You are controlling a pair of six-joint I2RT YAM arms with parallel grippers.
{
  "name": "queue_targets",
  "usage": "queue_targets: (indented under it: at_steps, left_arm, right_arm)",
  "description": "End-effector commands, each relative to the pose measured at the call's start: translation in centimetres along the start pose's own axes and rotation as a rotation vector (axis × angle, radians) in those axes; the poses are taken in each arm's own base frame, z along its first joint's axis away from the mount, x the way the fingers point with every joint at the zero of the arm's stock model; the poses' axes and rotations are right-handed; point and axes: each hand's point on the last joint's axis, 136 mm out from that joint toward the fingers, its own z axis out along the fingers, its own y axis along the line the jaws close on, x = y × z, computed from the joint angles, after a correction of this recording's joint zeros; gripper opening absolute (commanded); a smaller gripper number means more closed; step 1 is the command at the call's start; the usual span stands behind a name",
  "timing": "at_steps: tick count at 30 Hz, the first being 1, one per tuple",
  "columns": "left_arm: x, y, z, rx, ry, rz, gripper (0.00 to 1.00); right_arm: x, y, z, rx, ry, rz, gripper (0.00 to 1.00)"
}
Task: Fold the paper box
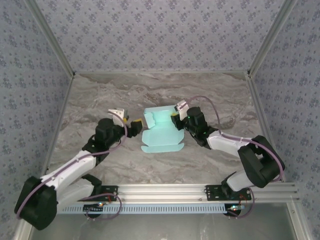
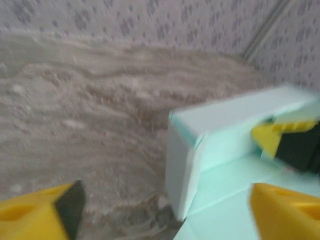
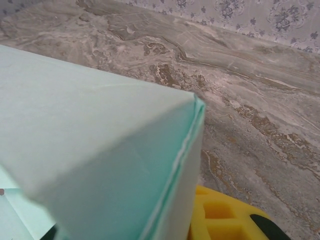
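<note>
Paper box point(image 1: 161, 139) lies half-formed on the marble-patterned table point(image 1: 95, 95) between the two grippers, its base panel flat and its far walls raised. Left gripper point(image 1: 135, 125) sits just beside the box's left edge, released, its yellow fingers point(image 2: 35, 215) spread wide with the box's upright corner ahead of them. Right gripper point(image 1: 175, 116) is clenched on the raised wall at the box's far right corner.

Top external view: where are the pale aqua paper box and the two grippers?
pale aqua paper box point(image 1: 161, 139), top external view, on its flat base panel.
left gripper point(image 1: 137, 126), top external view, midway between its yellow fingertips.
right gripper point(image 1: 175, 115), top external view, between its fingertips at the box's right wall.
</note>
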Motion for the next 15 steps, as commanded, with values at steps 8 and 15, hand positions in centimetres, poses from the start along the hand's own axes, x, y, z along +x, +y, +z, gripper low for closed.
queue_targets:
  at_steps: [8,15]
  left_arm:
    - [-0.4,-4.5,3.4,0.17,-0.015,0.242,0.58]
    - [-0.2,-4.5,5.9,0.09,0.02,0.259,0.24]
  right_arm:
    - [-0.5,1.5,-1.2,-0.025,-0.017,0.15,0.2]
    - [-0.9,1.9,-1.7,0.066,-0.033,0.167,0.2]
